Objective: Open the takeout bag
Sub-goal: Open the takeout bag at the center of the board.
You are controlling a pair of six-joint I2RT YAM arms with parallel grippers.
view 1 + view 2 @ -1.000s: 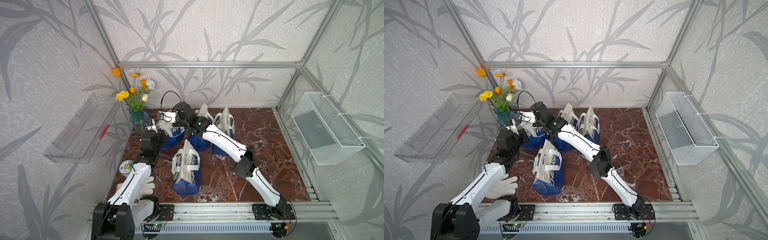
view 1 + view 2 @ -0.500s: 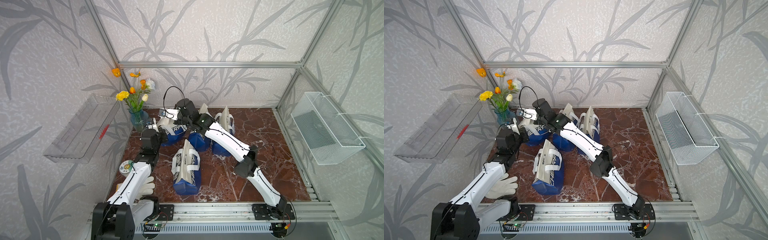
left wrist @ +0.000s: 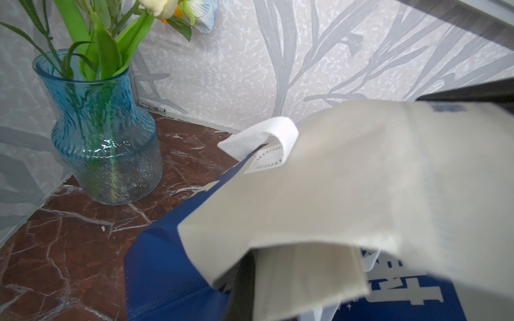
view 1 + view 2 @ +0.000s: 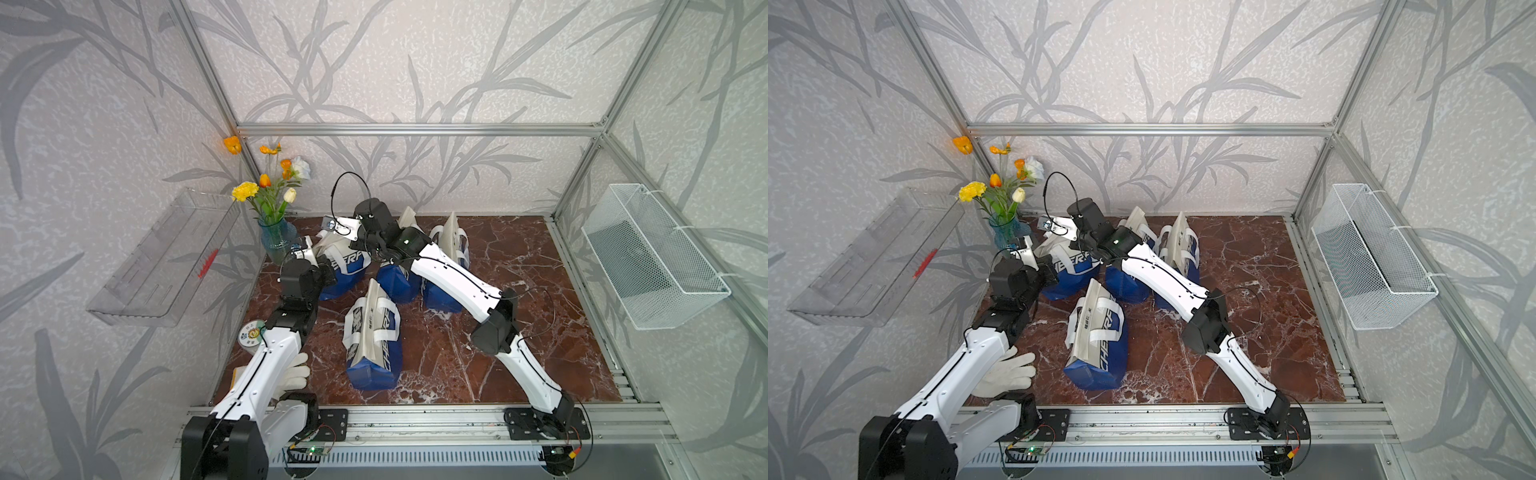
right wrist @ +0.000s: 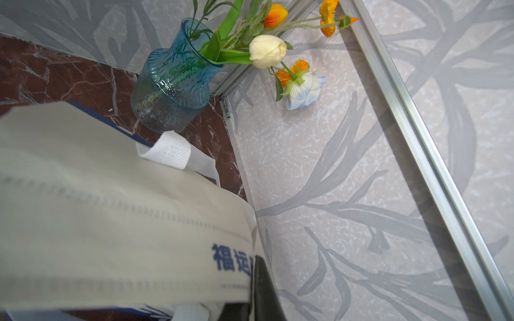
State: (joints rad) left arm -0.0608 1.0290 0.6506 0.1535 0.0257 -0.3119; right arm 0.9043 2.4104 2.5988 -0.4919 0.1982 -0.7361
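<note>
Possibly pulling drags the takeout bag (image 4: 347, 266) into the vase (image 4: 276, 239) just beside it: left tool (image 4: 326, 270) clamped on its rim, right tool (image 4: 338, 239) state indiscernible.

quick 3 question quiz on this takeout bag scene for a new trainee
1. How many blue and white fabric takeout bags are on the dark red marble tabletop?
2. True or false: the ribbed blue glass vase holding flowers stands in a back corner of the tabletop.
3. Which bag do the left arm and right arm both reach to?
A. the bag nearest the vase
B. the lone bag in front
C. neither reaches any

Key: 1. four; 2. true; 3. A
</note>
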